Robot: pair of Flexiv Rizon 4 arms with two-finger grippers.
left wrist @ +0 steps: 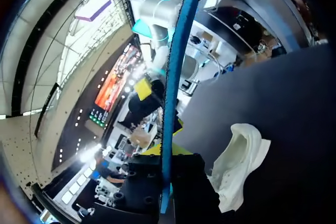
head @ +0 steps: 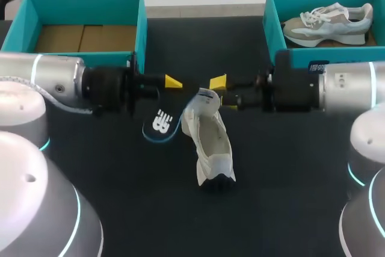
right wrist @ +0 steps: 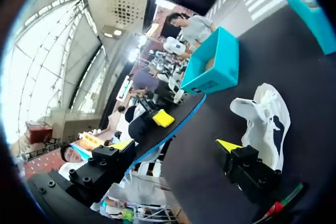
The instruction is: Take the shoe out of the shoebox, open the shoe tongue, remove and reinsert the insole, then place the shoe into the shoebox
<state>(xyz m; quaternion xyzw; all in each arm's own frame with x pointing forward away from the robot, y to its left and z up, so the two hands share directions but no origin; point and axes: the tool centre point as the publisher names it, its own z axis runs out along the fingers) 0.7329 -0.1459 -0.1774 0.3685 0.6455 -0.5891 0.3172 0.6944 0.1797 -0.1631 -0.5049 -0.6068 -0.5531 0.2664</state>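
Holding the insole (head: 159, 123), left end effector (head: 172, 83) sits seemingly beside the shoe (head: 210, 142).

Insole (head: 160, 123) partly hidden under left end effector (head: 173, 82) and behind shoe (head: 212, 139).

Left hand (head: 171, 86) clamped, right hand (head: 221, 92) spread
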